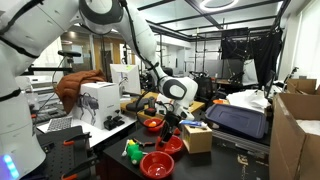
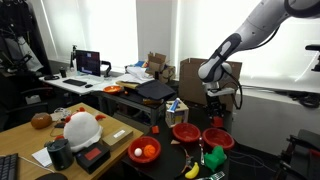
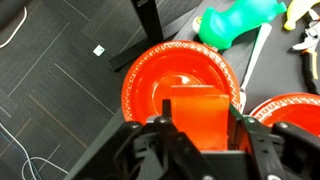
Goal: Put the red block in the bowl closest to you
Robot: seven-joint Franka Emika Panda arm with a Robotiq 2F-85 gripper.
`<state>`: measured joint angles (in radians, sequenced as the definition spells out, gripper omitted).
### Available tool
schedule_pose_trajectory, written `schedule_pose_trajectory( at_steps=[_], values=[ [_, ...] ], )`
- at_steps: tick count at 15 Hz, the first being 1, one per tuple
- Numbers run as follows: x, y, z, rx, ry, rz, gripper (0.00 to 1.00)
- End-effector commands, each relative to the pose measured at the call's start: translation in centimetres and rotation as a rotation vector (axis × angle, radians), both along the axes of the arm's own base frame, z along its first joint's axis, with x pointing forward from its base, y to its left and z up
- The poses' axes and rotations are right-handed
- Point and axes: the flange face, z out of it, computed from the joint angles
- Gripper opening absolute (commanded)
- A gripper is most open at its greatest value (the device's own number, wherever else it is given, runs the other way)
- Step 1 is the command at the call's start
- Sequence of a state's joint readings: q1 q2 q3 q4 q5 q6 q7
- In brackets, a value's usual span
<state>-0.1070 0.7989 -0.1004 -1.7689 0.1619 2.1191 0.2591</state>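
My gripper (image 3: 197, 122) is shut on the red block (image 3: 196, 108) and holds it above a red bowl (image 3: 160, 80); the block covers part of the bowl's inside. A second red bowl (image 3: 292, 108) lies at the right edge of the wrist view. In both exterior views the gripper (image 1: 171, 122) (image 2: 215, 113) hangs just over a red bowl (image 1: 171, 146) (image 2: 217, 137). Another red bowl (image 1: 157, 165) (image 2: 186, 131) sits beside it.
A green toy (image 3: 236, 20) (image 1: 133, 151) (image 2: 208, 157) lies near the bowls. A third red bowl (image 1: 152, 124) (image 2: 145, 151) holds an orange ball and a white ball. A cardboard box (image 1: 197, 138) stands beside the gripper. A banana (image 2: 191, 172) lies at the table's edge.
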Motion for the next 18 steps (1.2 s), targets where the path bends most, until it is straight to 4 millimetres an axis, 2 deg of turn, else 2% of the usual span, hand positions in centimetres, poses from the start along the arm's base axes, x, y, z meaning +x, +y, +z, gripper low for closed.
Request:
schedule_pose_trajectory(
  at_steps=[1, 10, 14, 18],
  values=[
    [-2.2, -0.1, -0.2, 0.019, 0.03, 0.014, 0.26],
    [-3.9, -1.8, -3.3, 0.007, 0.059, 0.104, 0.26],
    [-3.8, -2.2, -3.6, 0.0, 0.025, 0.117, 0.26],
    [-2.8, -1.6, -3.7, -0.01, -0.033, 0.128, 0.26]
  ],
)
